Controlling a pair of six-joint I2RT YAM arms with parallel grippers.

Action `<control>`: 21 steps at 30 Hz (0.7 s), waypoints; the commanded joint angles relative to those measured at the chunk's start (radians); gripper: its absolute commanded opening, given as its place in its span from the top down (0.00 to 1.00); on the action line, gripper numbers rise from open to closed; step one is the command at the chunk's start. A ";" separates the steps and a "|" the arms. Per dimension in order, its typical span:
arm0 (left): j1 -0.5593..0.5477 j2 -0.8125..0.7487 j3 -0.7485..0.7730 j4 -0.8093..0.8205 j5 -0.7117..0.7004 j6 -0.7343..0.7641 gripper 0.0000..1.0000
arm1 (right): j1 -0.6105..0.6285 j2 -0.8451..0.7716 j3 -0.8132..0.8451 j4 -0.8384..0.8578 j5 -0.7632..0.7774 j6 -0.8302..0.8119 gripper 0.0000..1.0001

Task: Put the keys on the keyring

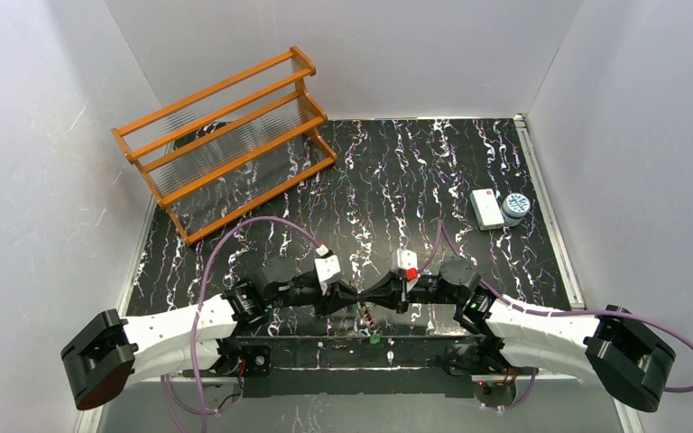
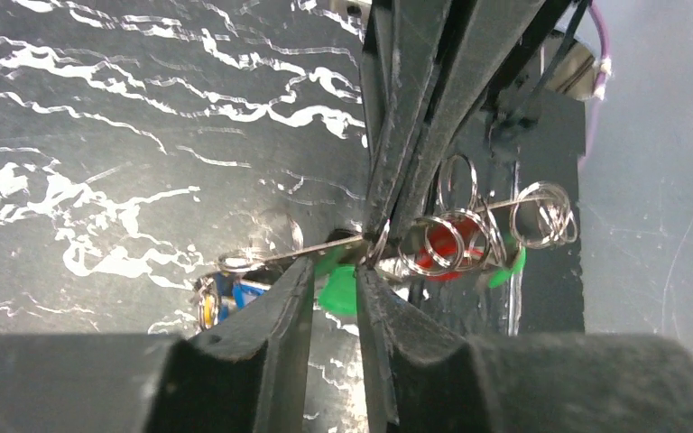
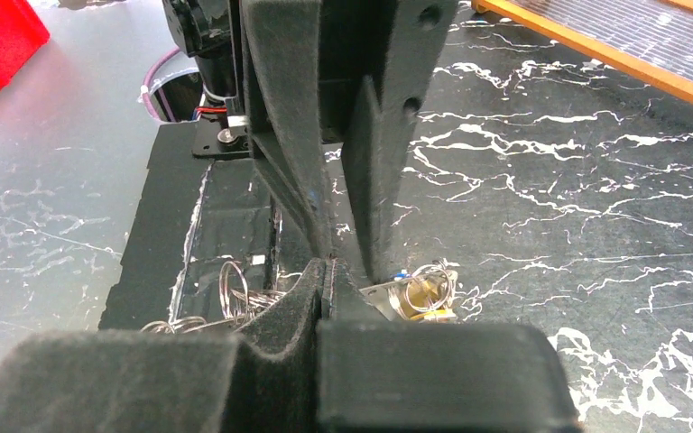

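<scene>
Silver wire: the keyring (image 2: 280, 255), edge-on in the left wrist view, reads as one thin line.
Axis: long axis runs left-right across that view, right end slightly higher, crosswise to both pairs of fingers.
Location: near edge of the table (image 1: 397, 180), between the arm bases, where the two grippers meet tip to tip.
Right: right gripper (image 3: 325, 271) fully closed, tips pinching the keyring wire.
Left: left gripper (image 2: 336, 269) has its jaws a narrow gap apart, tips just beside the wire. Contact can't be told.
Bunch: keys (image 1: 366, 321) sit just below the meeting tips, on the near side.
Tag count: 1 red (image 2: 440, 251), 1 blue (image 2: 248, 293), 1 yellow (image 2: 206, 311). Green shows at two spots (image 2: 338, 293) (image 2: 511, 262), either side of a left finger; one tag or two can't be told.
Split rings (image 2: 549, 213): overlapping along the wire, at least five, exact count unreadable.
Other: 1 orange rack (image 1: 260, 200) far left; 1 white box (image 1: 485, 207) and 1 round tub (image 1: 515, 207) side by side far right, well apart from the keys.
</scene>
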 commanded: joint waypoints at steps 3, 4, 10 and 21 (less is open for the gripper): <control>-0.003 -0.147 -0.035 -0.009 -0.061 0.031 0.65 | 0.001 -0.030 0.001 0.108 -0.014 -0.004 0.99; -0.004 -0.172 -0.045 0.000 -0.065 0.031 0.64 | 0.000 -0.031 0.001 0.106 -0.013 -0.004 0.99; -0.005 -0.227 -0.079 0.060 -0.039 0.063 0.63 | 0.000 -0.034 0.002 0.106 -0.010 -0.004 0.99; -0.005 -0.148 -0.090 0.163 -0.006 0.043 0.65 | 0.001 -0.037 0.006 0.093 -0.012 -0.004 0.99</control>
